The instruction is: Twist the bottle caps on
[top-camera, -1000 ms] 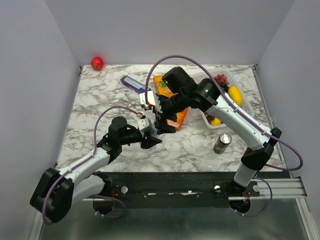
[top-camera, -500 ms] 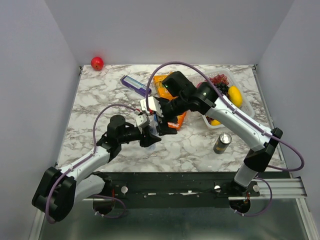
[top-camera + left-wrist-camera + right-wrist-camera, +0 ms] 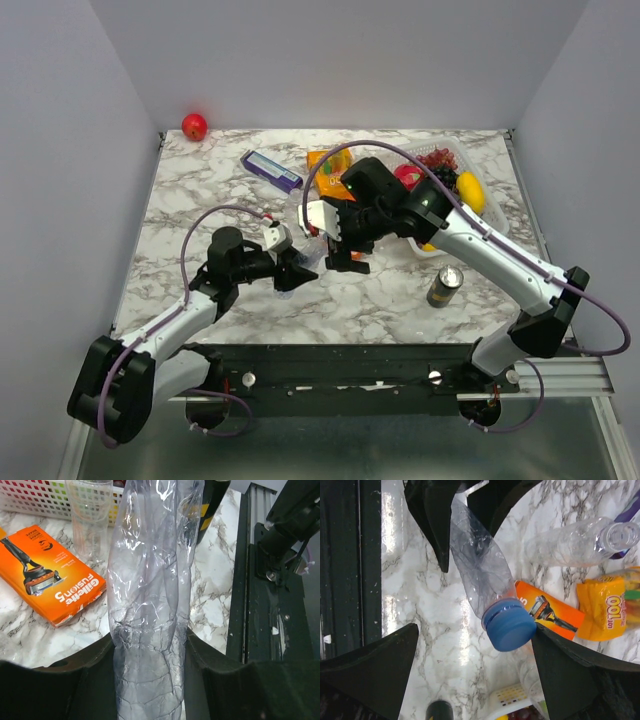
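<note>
Near the middle of the marble table (image 3: 190,200), the two arms meet over a clutter of a white basket (image 3: 45,500), an orange razor box (image 3: 50,585) and a spare bottle (image 3: 570,542) lying on its side without a cap. The left gripper (image 3: 148,671) is clamped on the lower body of a thin, creased bottle (image 3: 480,575). It holds this bottle tilted toward the other arm and seemingly clear of the table. The right gripper (image 3: 472,665) stands wide apart and holds nothing, its fingers on either side of the blue cap (image 3: 509,626) that sits on that bottle's neck. Whether the cap is tight cannot be told. The likely trouble is the soft bottle. If the right fingers close and turn, the creased wall could twist or slip in the left grip instead of the threads turning. A cap seated crooked could also jam, or pop off and roll into the clutter.
</note>
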